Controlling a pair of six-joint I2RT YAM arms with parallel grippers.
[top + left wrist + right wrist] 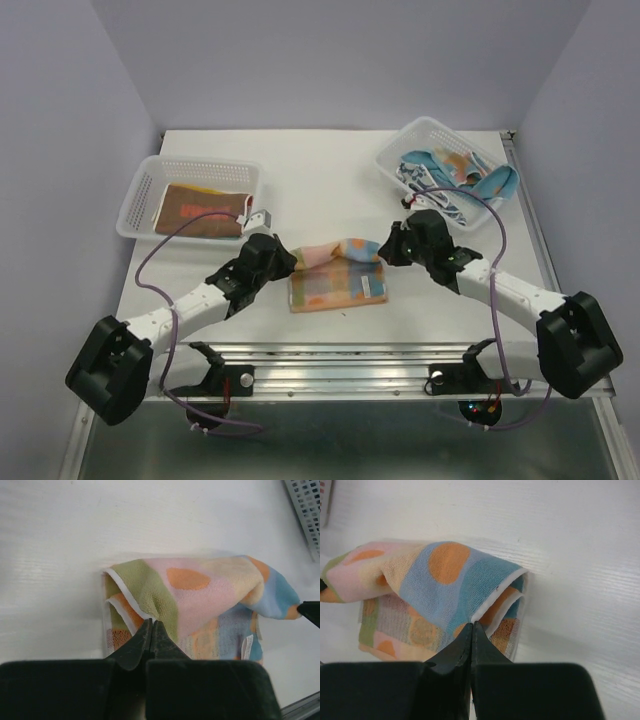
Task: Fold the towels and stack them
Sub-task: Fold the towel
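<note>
Folding pastel towel [335,282] near bench's [330,170] front edge; left fingers [140,645] and right fingers [460,646] are pinching its raised corners tight; should be carrying both level, laying edges flush.

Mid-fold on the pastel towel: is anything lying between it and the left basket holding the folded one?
Nothing visible does. The pastel towel, pinched by the left gripper and the right gripper, has bare table between it and the left basket; only the left arm's own wrist is there.
</note>
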